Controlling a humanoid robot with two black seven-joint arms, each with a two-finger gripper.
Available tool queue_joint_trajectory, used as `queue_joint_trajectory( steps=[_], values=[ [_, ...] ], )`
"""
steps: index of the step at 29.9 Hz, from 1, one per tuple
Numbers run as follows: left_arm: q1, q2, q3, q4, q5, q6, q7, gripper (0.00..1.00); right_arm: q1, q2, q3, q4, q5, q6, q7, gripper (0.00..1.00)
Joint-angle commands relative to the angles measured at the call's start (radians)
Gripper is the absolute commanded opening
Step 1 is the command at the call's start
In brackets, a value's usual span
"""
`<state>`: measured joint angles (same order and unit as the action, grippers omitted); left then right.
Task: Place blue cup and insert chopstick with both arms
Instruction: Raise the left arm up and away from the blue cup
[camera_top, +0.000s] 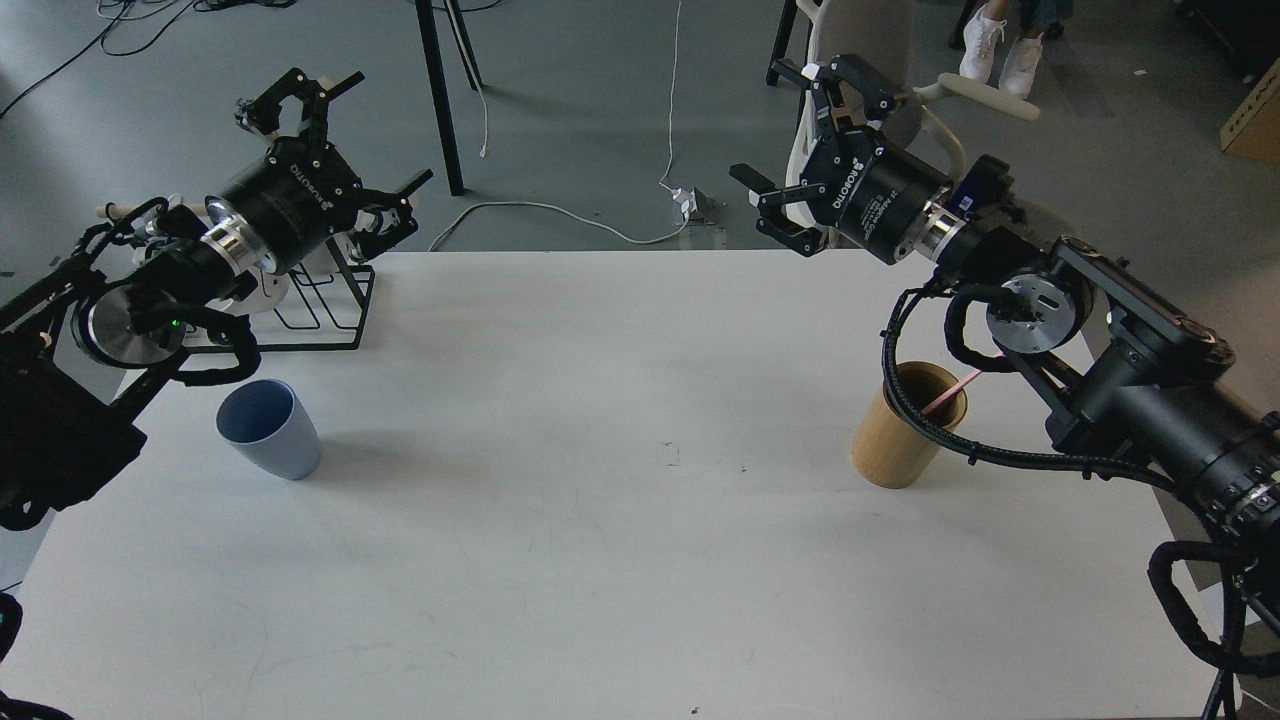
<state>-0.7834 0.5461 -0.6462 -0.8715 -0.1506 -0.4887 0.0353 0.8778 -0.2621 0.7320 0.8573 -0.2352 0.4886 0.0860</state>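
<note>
The pale-blue cup (269, 428) stands upright on the white table (600, 480) at the left, just right of my left arm's elbow. A pink chopstick (952, 392) leans inside the tan wooden cylinder (905, 425) at the right, mostly hidden by my right arm's cable. My left gripper (335, 135) hangs in the air over the table's far-left corner, fingers spread open and empty. Raised beyond the far edge at the right, my right gripper (800, 150) is also open and holds nothing.
A black wire rack (320, 305) with white mugs stands at the far left behind my left arm. Beyond the table are chair legs, a white cable and a power strip (690, 205) on the floor.
</note>
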Motion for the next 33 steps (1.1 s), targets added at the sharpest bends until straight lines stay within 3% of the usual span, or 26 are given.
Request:
queue_joint_trajectory(
  steps=[1, 7, 13, 18, 24, 28, 30, 33],
  values=[
    [0.000, 0.000, -0.010, 0.000, -0.001, 0.000, -0.011, 1.00, 0.000, 0.003, 0.006, 0.000, 0.001, 0.000, 0.000, 0.99],
    [-0.013, -0.001, -0.121, 0.052, -0.009, 0.000, -0.015, 1.00, 0.001, 0.004, 0.000, 0.000, -0.001, 0.000, 0.000, 0.99],
    [-0.053, -0.162, -0.248, 0.103, -0.006, 0.000, -0.014, 1.00, 0.007, 0.001, 0.000, 0.003, 0.001, 0.000, 0.000, 0.99],
    [-0.066, -0.201, -0.263, 0.103, -0.007, 0.000, -0.012, 1.00, 0.007, -0.009, 0.009, 0.012, 0.002, 0.000, 0.000, 0.99],
    [-0.060, -0.180, -0.270, -0.016, -0.001, 0.000, -0.014, 1.00, 0.004, -0.019, 0.018, 0.038, 0.002, 0.000, 0.000, 0.99],
    [-0.082, -0.025, -0.195, -0.179, 0.124, 0.000, -0.026, 1.00, 0.003, -0.022, 0.020, 0.060, 0.002, 0.000, 0.000, 0.99],
    [-0.138, 0.073, -0.097, -0.250, 0.210, 0.000, -0.086, 1.00, 0.003, -0.026, 0.021, 0.060, 0.002, 0.000, 0.000, 0.99],
    [-0.273, 0.222, 0.147, -0.319, 0.307, 0.000, -0.254, 1.00, 0.003, -0.035, 0.021, 0.060, 0.002, 0.000, 0.000, 0.99]
  ],
)
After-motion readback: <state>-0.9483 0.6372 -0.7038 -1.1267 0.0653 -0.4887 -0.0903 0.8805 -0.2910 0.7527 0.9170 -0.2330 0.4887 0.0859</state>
